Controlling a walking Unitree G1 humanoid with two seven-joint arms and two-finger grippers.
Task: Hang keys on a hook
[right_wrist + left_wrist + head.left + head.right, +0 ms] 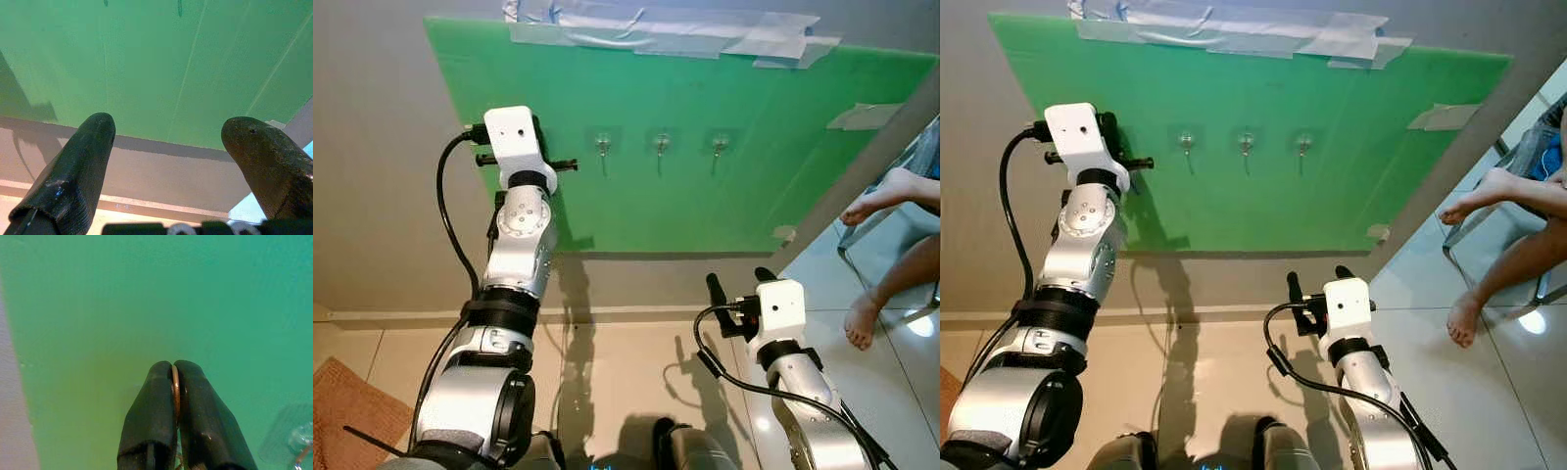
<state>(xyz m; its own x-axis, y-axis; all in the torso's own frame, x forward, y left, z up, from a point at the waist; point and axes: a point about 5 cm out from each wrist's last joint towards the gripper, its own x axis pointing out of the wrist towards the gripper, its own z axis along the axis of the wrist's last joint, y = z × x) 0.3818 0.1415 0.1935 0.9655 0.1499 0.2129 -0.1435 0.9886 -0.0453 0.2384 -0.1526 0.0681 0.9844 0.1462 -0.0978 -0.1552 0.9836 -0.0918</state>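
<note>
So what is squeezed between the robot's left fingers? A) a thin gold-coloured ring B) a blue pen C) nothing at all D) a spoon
A: in the left wrist view, the left gripper has its fingers pressed shut on a thin gold-coloured ring, close to the green board.

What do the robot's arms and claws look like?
Both arms are shiny silver metal with round joints and black bands. Each wrist carries a white boxy block, and a black cable loops beside each arm. The left claw and the right claw each have two long black fingers with rounded tips.
</note>
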